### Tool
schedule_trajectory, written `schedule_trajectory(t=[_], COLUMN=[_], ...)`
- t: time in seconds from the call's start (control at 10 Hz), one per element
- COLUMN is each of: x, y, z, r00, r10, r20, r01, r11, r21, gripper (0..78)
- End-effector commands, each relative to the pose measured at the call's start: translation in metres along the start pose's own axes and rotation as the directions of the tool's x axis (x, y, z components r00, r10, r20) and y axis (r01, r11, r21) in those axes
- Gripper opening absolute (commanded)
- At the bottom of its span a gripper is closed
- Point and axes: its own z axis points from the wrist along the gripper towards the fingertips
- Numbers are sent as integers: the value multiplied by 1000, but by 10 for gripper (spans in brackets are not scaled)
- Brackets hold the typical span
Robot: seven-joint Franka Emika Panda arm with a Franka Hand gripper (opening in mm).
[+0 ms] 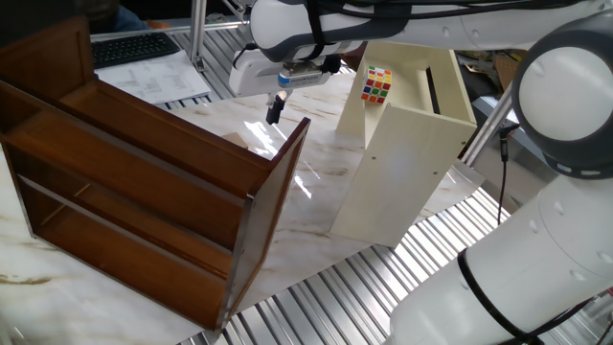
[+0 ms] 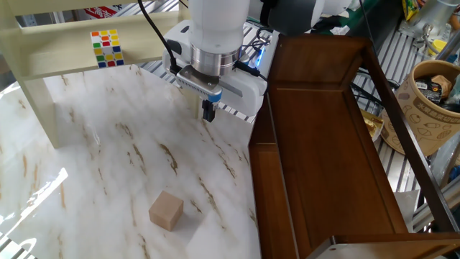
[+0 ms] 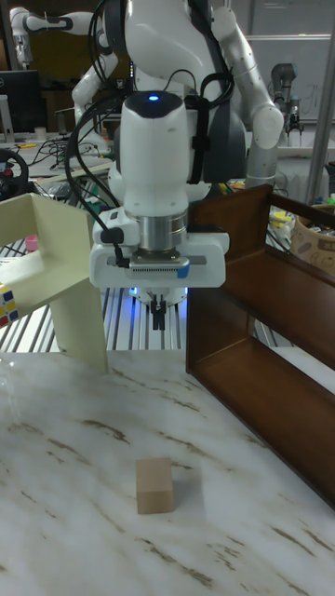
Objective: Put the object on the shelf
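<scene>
Block sat on the marble table, untouched, beside the shelf and well apart from the gripper. Gripper hung above the table's far end, jaws closed together, holding nothing. Looked like pre-grasp: next move called for opening, travelling over the block, then descending.

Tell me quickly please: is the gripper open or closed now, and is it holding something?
Gripper: closed, fingers together, holding nothing; the wooden block lies apart on the table.
</scene>
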Motion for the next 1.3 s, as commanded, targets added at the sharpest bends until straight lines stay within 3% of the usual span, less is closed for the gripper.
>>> schedule_trajectory(t=[0.1,0.9,1.3], x=[0,-2,-20], y=[0,0,-1], z=[0,-1,-5], r00=[941,939,940], r10=[339,342,342], r20=[-6,-17,-20], r01=[-339,-343,-342], r11=[938,937,938], r21=[-70,-66,-62], gripper=[0,0,0])
